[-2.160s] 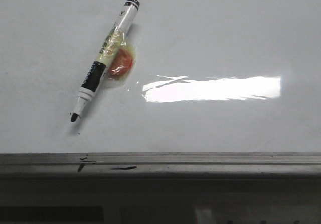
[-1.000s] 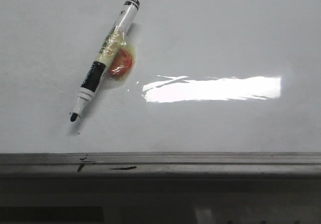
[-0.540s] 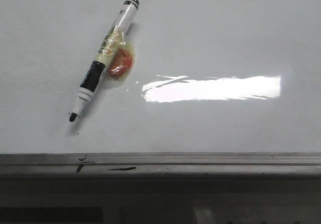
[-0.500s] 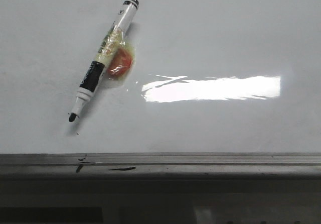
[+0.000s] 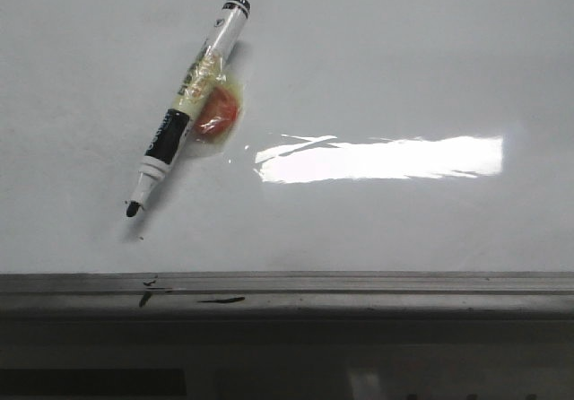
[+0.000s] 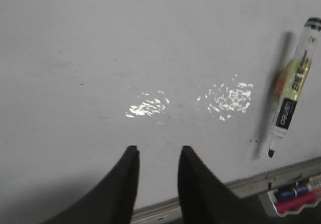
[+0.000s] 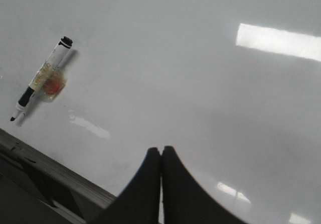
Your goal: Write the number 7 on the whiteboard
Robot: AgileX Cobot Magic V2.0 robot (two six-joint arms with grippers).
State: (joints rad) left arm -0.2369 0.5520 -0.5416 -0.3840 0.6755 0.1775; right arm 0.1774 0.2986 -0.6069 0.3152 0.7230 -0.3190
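left gripper (image 6: 158,158): empty, jaws parted with a clear gap, hovering over bare whiteboard (image 6: 125,48); grips nothing
marker (image 6: 292,96): well off to the side of the left gripper, uncapped, lying slanted on the board, tip toward the ledge; apart from both grippers
blob on marker (image 5: 218,113): orange-red lump in yellowish tape or glue stuck mid-barrel, touching the board; what it is, cannot tell
number 7: not on the board in any view; writing not started
ledge (image 5: 359,285): grey metal strip along the board's near edge, just beyond the marker tip; a few small black dashes on it (image 5: 220,300), not the digit
tray of spare markers (image 6: 293,196): past the ledge, near the left gripper's side; only a corner shows
right gripper (image 7: 161,158): jaws pressed together, nothing between them, over bare board; marker (image 7: 41,78) far off to its side
step in hand: reaching for the marker, likely with the left arm since it is open and nearer
risk, pick-up: marker lies flat on a glossy board, so closing fingers may push it and make it slide or roll
risk, grip: the lump makes the barrel uneven; pinching there could tilt the marker and throw the tip angle off
risk, stray ink: tip is bare and near the board, so dragging it during pick-up would leave a mark
risk, glare: bright reflection (image 5: 381,159) could hide thin strokes
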